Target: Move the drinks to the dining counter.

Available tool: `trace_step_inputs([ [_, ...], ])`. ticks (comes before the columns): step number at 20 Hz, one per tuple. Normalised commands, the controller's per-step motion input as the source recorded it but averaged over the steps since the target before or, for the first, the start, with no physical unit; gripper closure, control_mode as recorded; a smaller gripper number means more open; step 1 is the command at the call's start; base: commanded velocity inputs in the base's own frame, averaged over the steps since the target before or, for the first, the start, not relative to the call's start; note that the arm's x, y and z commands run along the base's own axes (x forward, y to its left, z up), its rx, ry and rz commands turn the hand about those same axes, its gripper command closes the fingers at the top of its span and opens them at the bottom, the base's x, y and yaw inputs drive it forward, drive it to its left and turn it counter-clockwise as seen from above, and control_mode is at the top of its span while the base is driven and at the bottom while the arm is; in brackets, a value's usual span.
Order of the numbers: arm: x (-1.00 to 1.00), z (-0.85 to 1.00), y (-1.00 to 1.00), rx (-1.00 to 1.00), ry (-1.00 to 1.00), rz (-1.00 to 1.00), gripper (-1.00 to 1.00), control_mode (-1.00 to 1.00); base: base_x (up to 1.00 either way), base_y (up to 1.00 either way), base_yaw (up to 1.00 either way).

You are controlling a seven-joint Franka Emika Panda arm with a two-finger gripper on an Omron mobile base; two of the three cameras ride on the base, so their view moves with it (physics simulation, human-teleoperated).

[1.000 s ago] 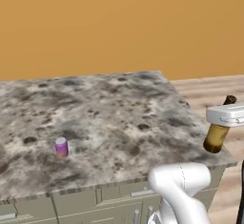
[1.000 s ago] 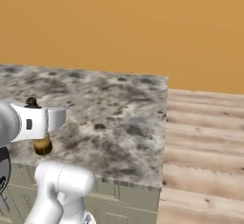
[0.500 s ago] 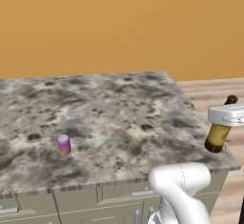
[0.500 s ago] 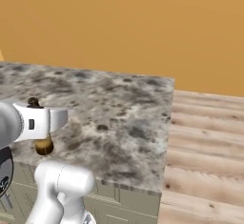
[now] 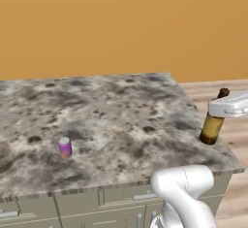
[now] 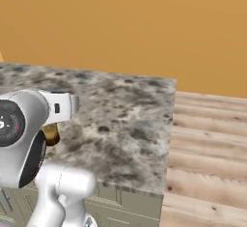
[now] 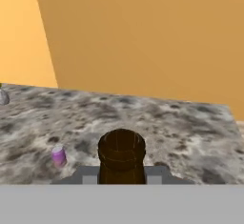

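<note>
At the far left of the hand view, a small grey rounded thing (image 7: 4,96) sits at the worktop's far left edge, too cut off to name.

Further right, toward the front left part of the worktop (image 5: 121,110), the can (image 5: 65,147) stands upright and alone, well apart from everything else. It is short, purple-pink, with a silver top. It is probably light and thin-walled, easy to dent, so a gentle hold around its middle would suit it.

Further right, in the air near the robot, well left of the worktop's right edge, the bottle (image 5: 212,125) hangs upright in the pincer (image 5: 218,111), which is clenched on its upper part just below the neck. Its base floats above the stone (the left base view only seems to put it right on the border). The bottle is slim, brown glass, with a narrow neck and a dark cap; the hand view looks down on its round top (image 7: 121,147). Glass is stiff, smooth and breakable, likely heavier than the can, so it wants a firm grip and a soft landing.

Beyond the worktop's right edge lies the wooden floor (image 6: 207,144).
</note>
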Motion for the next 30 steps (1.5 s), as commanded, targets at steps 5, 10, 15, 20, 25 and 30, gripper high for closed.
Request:
trace_step_inputs([
  [5,0.33,-0.33,0.00,0.06,0.00,0.30,1.00,-1.00,0.00,0.00,0.00],
  [10,0.34,-0.49,0.00,0.01,-0.03,0.25,1.00,-1.00,0.00,0.00,0.00],
  [15,0.25,-0.25,0.01,0.00,-0.04,0.19,1.00,-1.00,0.00,0.00,0.00],
  [20,0.36,-0.14,0.17,0.00,0.00,0.05,1.00,-1.00,0.00,0.00,0.00],
  [25,0.44,-0.20,0.12,0.00,0.00,0.05,1.00,-1.00,0.00,0.00,0.00],
  [30,0.43,-0.43,0.08,-0.01,0.01,0.04,1.00,-1.00,0.00,0.00,0.00],
])
